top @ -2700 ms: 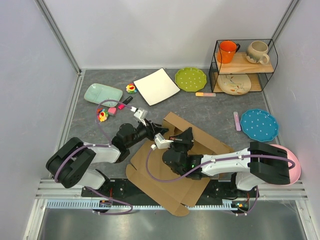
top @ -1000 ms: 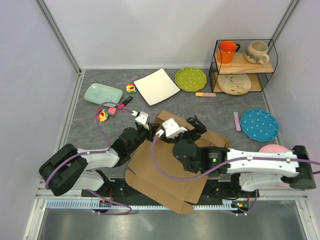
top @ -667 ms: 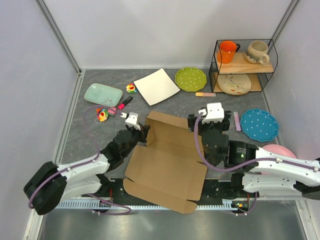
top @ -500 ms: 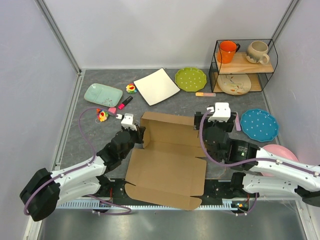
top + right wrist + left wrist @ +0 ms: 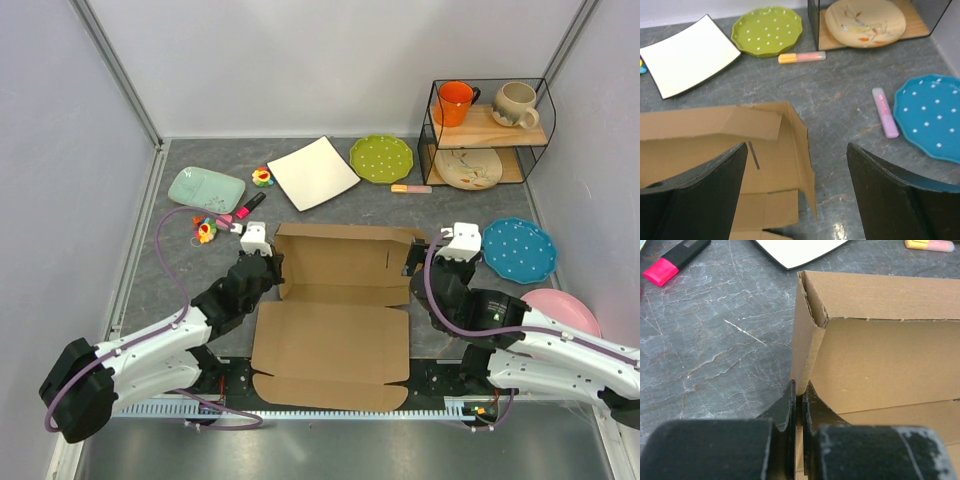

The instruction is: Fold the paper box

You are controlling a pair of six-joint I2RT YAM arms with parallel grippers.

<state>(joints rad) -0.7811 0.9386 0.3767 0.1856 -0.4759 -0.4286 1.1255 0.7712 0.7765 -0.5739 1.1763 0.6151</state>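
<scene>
The paper box (image 5: 330, 340) lies open in the middle of the grey counter (image 5: 180, 280), close to the front edge. Its big flat part is nearest, and its long back wall stands up at the far side.

The left pincer (image 5: 799, 391) is at the left end of that wall. It is pinched tight on the thin side flap there, low down on the flap.

The right pincer (image 5: 797, 150) is at the right end of the box. It is spread wide and holds nothing. The right side flap stands up in the gap between its two fingers (image 5: 705, 195).

A pink plate (image 5: 570, 308) peeks out by the right arm. A blue spotty plate (image 5: 518, 249) lies a bit farther, with a pink pen (image 5: 474, 242) beside it. Past the left pincer are small toys (image 5: 206, 230) and a black and pink pen (image 5: 250, 205).

Farther back lie a pale green tray (image 5: 206, 187), a white square plate (image 5: 313, 173), a green spotty plate (image 5: 381, 158) and an orange and pink pen (image 5: 411, 188).

At the far right stands a wire shelf (image 5: 485, 130). A painted plate (image 5: 468, 167) lies on the bottom, and an orange mug (image 5: 456, 102) and a cream mug (image 5: 515, 103) sit on top
</scene>
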